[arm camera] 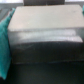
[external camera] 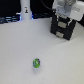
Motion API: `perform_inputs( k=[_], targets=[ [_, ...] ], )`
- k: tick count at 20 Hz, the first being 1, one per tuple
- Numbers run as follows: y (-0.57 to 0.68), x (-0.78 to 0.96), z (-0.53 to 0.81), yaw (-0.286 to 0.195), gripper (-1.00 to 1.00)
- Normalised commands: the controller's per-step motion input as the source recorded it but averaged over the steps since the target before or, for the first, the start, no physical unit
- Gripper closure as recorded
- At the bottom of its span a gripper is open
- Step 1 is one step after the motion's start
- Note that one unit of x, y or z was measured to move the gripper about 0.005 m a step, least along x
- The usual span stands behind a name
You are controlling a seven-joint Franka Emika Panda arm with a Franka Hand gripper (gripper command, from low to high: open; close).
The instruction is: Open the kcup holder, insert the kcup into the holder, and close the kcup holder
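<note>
Exterior view: white robot arm with its gripper (external camera: 63, 16) down over the top of the kcup holder (external camera: 62, 29), a black box-shaped unit with two stacked drawer fronts and pale handles, standing on the white tabletop (external camera: 20, 55) toward the exterior view's right. Whether the claw is spread or pressed together cannot be told; the fingertips merge with the dark box in this blurred frame and the wrist view shows no fingers. The wrist view is filled by a grey, flat-topped blocky surface (arm camera: 42, 40), probably the holder's top seen close, with teal patches at the edges that I cannot identify. The kcup (external camera: 36, 63), a tiny round green pod with blue and white bits, sits alone on the table well apart from the holder, nearer the camera. The robot arm's white base with a dark mark (external camera: 25, 11) stands at the back, exterior view's left. Judgement: the opening step is in hand, both drawers look closed. Risks: the holder looks free-standing, so a pull on a handle could drag or tip the whole box rather than slide a drawer; a poor hook on the small pale handle could slip off; a shifted box could roll the pod away.
</note>
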Motion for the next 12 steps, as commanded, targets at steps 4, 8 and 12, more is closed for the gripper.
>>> perform_inputs(
  k=[4,8,12],
  targets=[
    [-0.31,0.54,0.21,-0.004,1.00],
    [-0.20,0.94,0.26,-0.077,1.00],
    [-0.18,0.94,0.13,-0.086,1.00]
  ],
)
